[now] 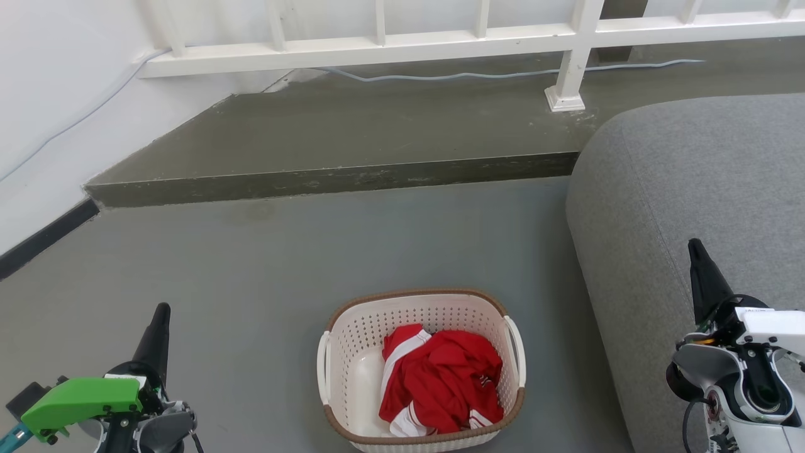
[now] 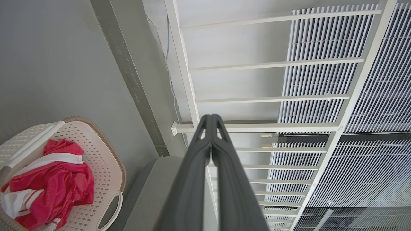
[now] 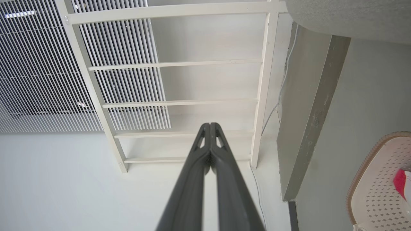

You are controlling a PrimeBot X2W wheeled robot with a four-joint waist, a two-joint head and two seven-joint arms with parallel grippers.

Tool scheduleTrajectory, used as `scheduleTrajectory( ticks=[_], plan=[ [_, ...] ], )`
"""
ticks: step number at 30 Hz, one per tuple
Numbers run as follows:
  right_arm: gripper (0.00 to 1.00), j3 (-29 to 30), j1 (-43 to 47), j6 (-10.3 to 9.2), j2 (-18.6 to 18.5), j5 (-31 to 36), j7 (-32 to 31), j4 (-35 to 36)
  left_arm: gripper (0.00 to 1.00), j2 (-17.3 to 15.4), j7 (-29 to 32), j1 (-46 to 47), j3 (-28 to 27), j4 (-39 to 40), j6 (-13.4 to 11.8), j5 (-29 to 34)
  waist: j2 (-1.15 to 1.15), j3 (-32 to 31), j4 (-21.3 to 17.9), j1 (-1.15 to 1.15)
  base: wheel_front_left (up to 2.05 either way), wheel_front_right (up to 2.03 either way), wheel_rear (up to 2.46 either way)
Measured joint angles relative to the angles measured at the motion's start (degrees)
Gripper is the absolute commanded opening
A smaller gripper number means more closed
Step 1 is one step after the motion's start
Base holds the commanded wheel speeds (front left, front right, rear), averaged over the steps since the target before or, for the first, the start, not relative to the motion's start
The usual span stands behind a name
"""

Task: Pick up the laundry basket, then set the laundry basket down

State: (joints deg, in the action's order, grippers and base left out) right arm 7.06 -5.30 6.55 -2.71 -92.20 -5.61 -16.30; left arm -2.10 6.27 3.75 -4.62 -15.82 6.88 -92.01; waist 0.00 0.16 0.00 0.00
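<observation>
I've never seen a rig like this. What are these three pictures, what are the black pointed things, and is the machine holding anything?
This is a wheeled robot with two arms. The head view comes from a camera on its head, looking down at the grey floor. The black spikes near the lower corners are its hands: the left gripper and the right gripper. Each is a pair of long dark fingers, pressed shut and holding nothing. The two wrist views come from a camera on each wrist, looking along those fingers, so the room looks tipped there. On the floor between the arms stands the laundry basket, cream with a brown rim and white side handles. A red and white garment lies crumpled inside it. A grey sofa sits to its right, and a white railing runs beyond a raised step.
</observation>
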Motion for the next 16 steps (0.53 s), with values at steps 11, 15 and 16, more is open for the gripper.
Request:
scheduleTrajectory(
  ticks=[11, 15, 16],
  plan=[
    [0.00, 0.01, 0.00, 0.00, 0.02, 0.00, 0.00, 0.09, 0.00, 0.00, 0.00, 0.00, -0.01, 0.00, 0.00, 0.00, 0.00, 0.00, 0.00, 0.00, 0.00, 0.00, 0.00],
    [0.00, 0.01, 0.01, 0.00, 0.02, 0.00, 0.00, 0.10, 0.00, 0.00, 0.00, 0.00, -0.02, 0.00, 0.00, 0.00, 0.00, 0.00, 0.00, 0.00, 0.00, 0.00, 0.00],
    [0.00, 0.01, 0.01, 0.00, 0.02, 0.00, 0.00, 0.10, 0.00, 0.00, 0.00, 0.00, -0.02, 0.00, 0.00, 0.00, 0.00, 0.00, 0.00, 0.00, 0.00, 0.00, 0.00]
  ],
)
